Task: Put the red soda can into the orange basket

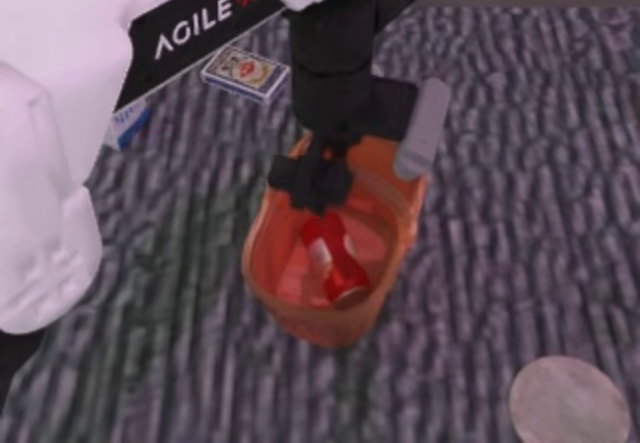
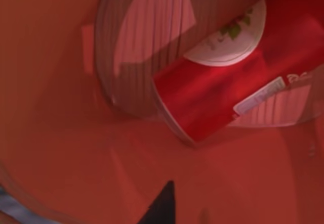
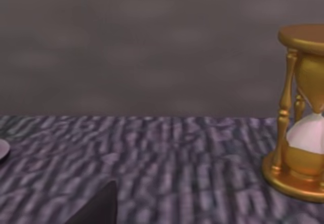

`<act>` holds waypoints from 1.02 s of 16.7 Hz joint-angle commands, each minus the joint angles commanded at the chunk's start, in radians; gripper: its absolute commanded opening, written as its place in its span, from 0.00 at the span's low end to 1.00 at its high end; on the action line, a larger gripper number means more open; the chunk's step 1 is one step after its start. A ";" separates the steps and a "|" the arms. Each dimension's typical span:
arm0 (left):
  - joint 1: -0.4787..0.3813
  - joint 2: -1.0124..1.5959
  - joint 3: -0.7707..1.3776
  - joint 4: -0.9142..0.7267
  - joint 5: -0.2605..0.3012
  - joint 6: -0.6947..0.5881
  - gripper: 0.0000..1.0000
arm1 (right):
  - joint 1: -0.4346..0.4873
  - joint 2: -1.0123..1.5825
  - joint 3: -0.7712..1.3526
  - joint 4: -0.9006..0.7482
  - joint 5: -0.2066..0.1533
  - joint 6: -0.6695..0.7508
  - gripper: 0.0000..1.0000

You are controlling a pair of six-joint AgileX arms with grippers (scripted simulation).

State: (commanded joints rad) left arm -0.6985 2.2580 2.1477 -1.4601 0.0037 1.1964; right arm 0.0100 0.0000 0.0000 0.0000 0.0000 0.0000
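Left gripper (image 1: pixel 318 185) hangs directly over the mouth of the orange basket (image 1: pixel 262 263), near the rim farthest from the camera in the top view, at about rim height. The red soda can (image 1: pixel 335 256) lies on its side on the basket's slatted bottom, below the gripper and apart from it. Fingers appear spread and hold nothing; the can is loose in the basket. Left wrist view looks straight down into the basket: orange wall (image 2: pixel 55 133) fills most of it, the can (image 2: pixel 228 97) rests across the floor with its white round label patch up, and only one dark fingertip (image 2: pixel 162 206) shows at the edge. Basket sits near the middle of the table (image 1: pixel 500 163), which is covered in a grey-purple ribbed cloth. A grey bar (image 1: pixel 422 128) rests against the basket's right rim. A card box (image 1: pixel 245 71) lies just beyond the basket to the upper left, partly under the left arm. A round grey disc (image 1: pixel 570 401) sits at the table's lower right, well apart from the basket. Right arm is out of the top view; its wrist view shows a gold hourglass (image 3: pixel 301 113) standing on the cloth and one dark finger (image 3: pixel 98 206), so its grip state cannot be told.
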 joint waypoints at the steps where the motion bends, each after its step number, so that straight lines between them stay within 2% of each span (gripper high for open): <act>1: 0.000 0.000 0.000 0.000 0.000 0.000 0.40 | 0.000 0.000 0.000 0.000 0.000 0.000 1.00; 6: 0.000 0.000 0.000 0.000 0.000 0.000 0.02 | 0.000 0.000 0.000 0.000 0.000 0.000 1.00; 17: 0.000 0.000 0.000 0.000 0.000 0.000 0.00 | 0.000 0.000 0.000 0.000 0.000 0.000 1.00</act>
State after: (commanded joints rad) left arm -0.6985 2.2580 2.1477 -1.4601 0.0037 1.1964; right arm 0.0100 0.0000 0.0000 0.0000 0.0000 0.0000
